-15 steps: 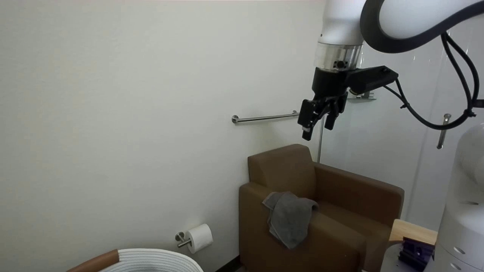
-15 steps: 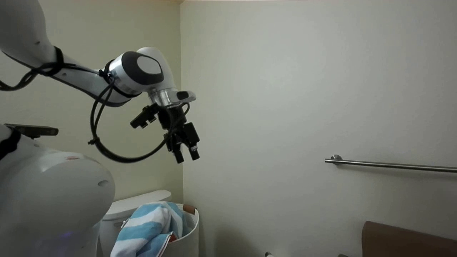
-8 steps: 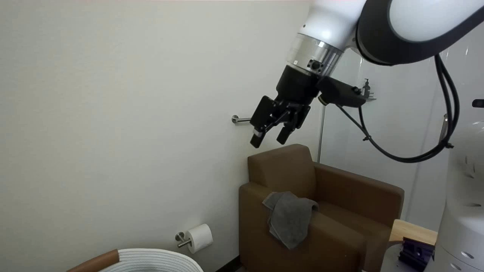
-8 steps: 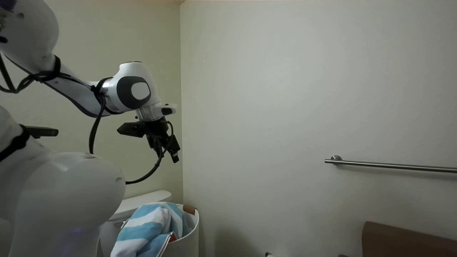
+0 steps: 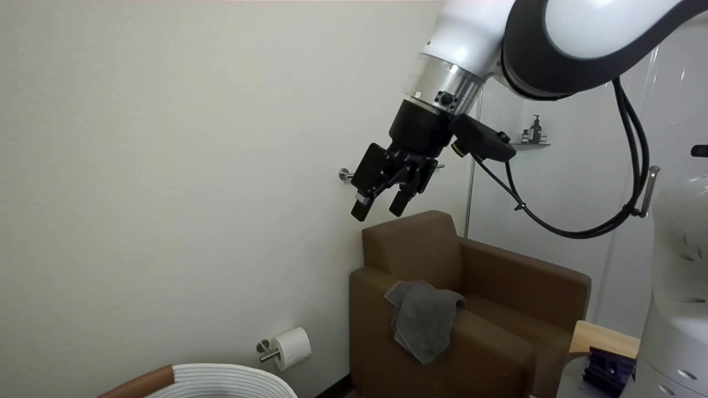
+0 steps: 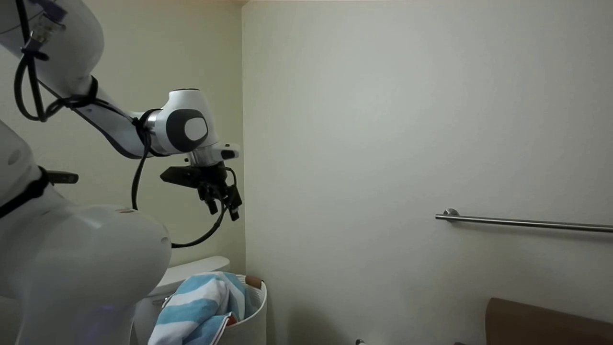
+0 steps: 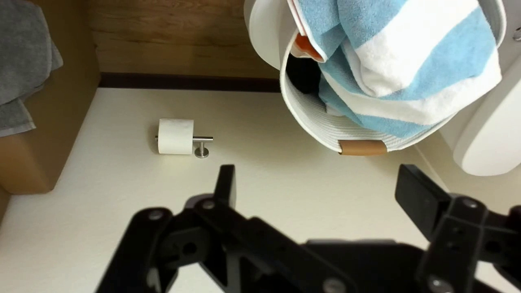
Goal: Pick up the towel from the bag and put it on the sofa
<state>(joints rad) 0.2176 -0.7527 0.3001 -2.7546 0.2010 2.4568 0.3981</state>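
Gripper spread wide, a robot arm hangs in midair while a blue-and-white striped towel lies bunched in a white basket, spilling over one side. A gray cloth drapes a brown armchair; a toilet roll is mounted on the wall between chair and basket.

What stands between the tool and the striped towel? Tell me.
Nothing visible. In the wrist view the striped towel spills uncovered from the basket, facing the open tool; the brown handle sits at the edge, not over the towel.
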